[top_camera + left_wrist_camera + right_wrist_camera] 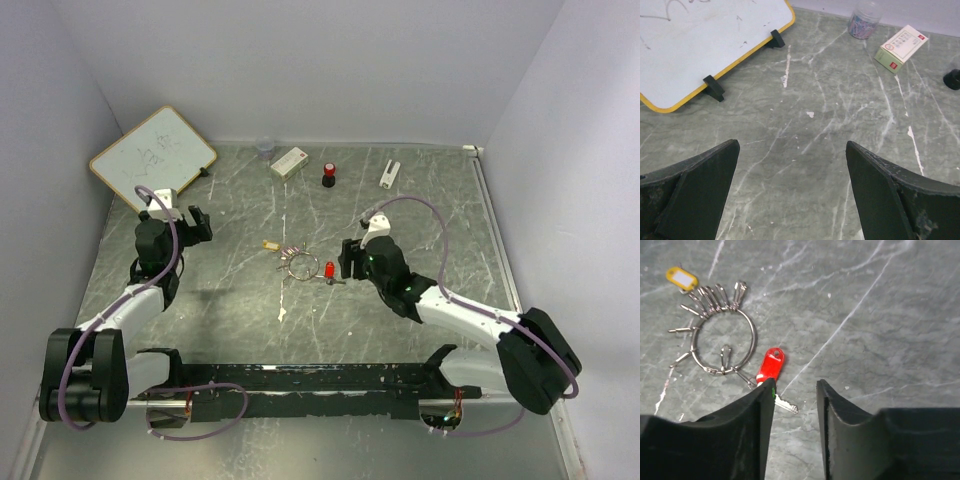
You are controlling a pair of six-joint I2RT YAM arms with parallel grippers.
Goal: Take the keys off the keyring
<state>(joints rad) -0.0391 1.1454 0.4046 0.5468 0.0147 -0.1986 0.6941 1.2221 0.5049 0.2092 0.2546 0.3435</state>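
Two arms share the work unevenly. The right gripper (795, 390) hangs low over the table (440, 230) with its jaws at a middling gap and nothing between them. The finger at the left of its own view stands just over the root of the red key (771, 364). I think it aims at this key first, because the key sticks out from the keyring (754, 340) toward the gripper. The keyring lies flat near the middle of the table. The left gripper (792, 145) is spread wide above bare table near the whiteboard (700, 40), well apart from the ring; probably it waits to steady the ring.

The right wrist view shows the small silver clips (715, 295) fanned along the wire, and the yellow-headed key (682, 278). From above they are only a small tangle. The left wrist view shows no key at all.
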